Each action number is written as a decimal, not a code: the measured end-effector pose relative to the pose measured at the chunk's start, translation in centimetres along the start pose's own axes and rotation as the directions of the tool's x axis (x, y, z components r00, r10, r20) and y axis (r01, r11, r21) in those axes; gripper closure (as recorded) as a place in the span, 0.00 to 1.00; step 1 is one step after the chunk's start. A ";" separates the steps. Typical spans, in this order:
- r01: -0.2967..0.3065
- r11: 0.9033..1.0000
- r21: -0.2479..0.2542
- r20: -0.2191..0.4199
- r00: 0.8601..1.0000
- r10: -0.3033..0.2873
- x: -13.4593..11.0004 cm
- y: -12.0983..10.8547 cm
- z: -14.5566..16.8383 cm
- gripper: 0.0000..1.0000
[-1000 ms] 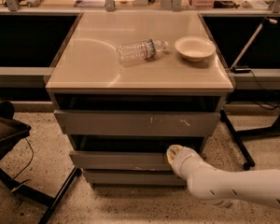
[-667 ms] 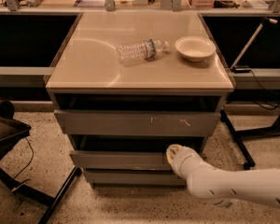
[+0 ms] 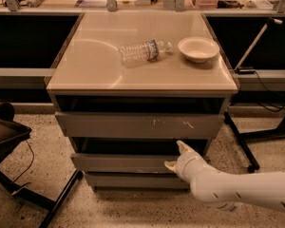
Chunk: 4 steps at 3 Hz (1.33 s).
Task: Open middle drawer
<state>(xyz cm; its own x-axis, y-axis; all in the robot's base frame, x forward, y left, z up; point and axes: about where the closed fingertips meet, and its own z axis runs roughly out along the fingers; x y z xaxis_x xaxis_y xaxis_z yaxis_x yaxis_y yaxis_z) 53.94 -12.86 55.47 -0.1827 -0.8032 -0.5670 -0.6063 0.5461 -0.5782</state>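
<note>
The middle drawer is a plain grey handleless front, second from the top in the cabinet under the beige table. It stands slightly forward of the front below it, with a dark gap above its top edge. My gripper is at the right end of that top edge, on a white arm that enters from the lower right. It is open. One fingertip points up into the dark gap and the other lies against the face of the drawer front.
The top drawer front with white scratch marks sits above, and a narrow bottom front below. A plastic bottle lies on its side next to a white bowl on the tabletop. A dark chair stands at left and a black stand leg at right.
</note>
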 end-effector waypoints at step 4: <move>-0.010 0.999 -0.051 0.007 1.000 0.011 0.9 0.0 1.4 0.00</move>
<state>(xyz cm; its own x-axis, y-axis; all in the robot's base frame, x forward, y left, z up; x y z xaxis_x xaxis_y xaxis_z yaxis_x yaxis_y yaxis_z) 54.83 -13.23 54.16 -0.1838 -0.7955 -0.5774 -0.6432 0.5415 -0.5413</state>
